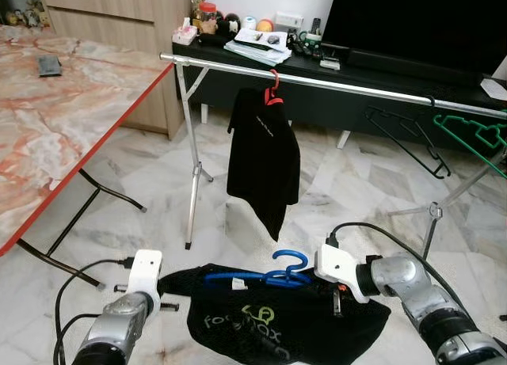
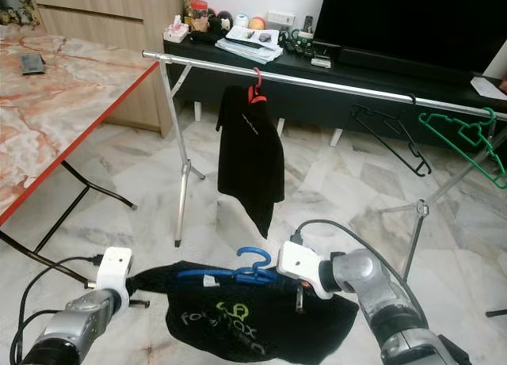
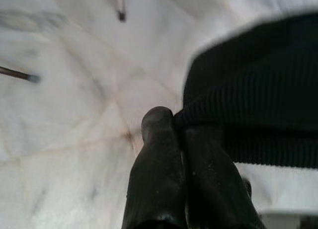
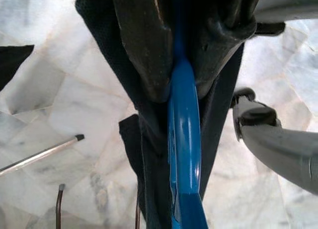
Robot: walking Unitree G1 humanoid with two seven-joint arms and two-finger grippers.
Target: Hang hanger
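Observation:
A blue hanger point(image 1: 269, 276) carries a black shirt with green print point(image 1: 277, 325), held low over the floor in front of me. My right gripper point(image 4: 181, 65) is shut on the blue hanger point(image 4: 185, 154) near its hook. My left gripper point(image 3: 174, 120) is shut on the edge of the black shirt point(image 3: 258, 105) at its left end. Beyond them runs a silver rail point(image 1: 341, 83). On it hang a red hanger point(image 1: 273, 86) with another black shirt point(image 1: 263, 155), an empty black hanger point(image 1: 405, 135) and a green hanger point(image 1: 475, 142).
A marble-topped folding table with a red edge point(image 1: 103, 135) stands on the left. The rack's leg point(image 1: 192, 183) stands between the table and the hung shirt. A dark TV console point(image 1: 372, 104) with clutter and a TV lies behind the rail. The floor is pale marble tile.

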